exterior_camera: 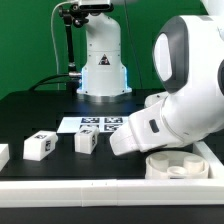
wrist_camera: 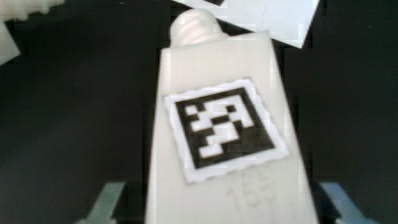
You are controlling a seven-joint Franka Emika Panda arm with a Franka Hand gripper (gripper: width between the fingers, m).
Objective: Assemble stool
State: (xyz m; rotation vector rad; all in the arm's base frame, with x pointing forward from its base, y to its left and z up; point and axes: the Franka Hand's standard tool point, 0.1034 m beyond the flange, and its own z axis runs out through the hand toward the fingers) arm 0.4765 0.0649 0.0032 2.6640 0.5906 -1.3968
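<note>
In the wrist view a white blocky stool leg (wrist_camera: 217,110) with a black-and-white tag lies on the dark table, its screw end pointing towards the marker board (wrist_camera: 267,14). My gripper (wrist_camera: 224,204) is closed on the leg. In the exterior view the round white seat (exterior_camera: 178,164) lies at the front right. Three more legs stand at the front left: one (exterior_camera: 87,141), one (exterior_camera: 40,147) and one at the edge (exterior_camera: 3,155). My arm's hand (exterior_camera: 132,135) is low by the table, and its fingertips are hidden there.
The marker board (exterior_camera: 97,125) lies flat in the middle of the table. The robot base (exterior_camera: 103,70) stands behind it. A white border rail (exterior_camera: 70,188) runs along the front edge. My arm's bulky links fill the exterior view's right side.
</note>
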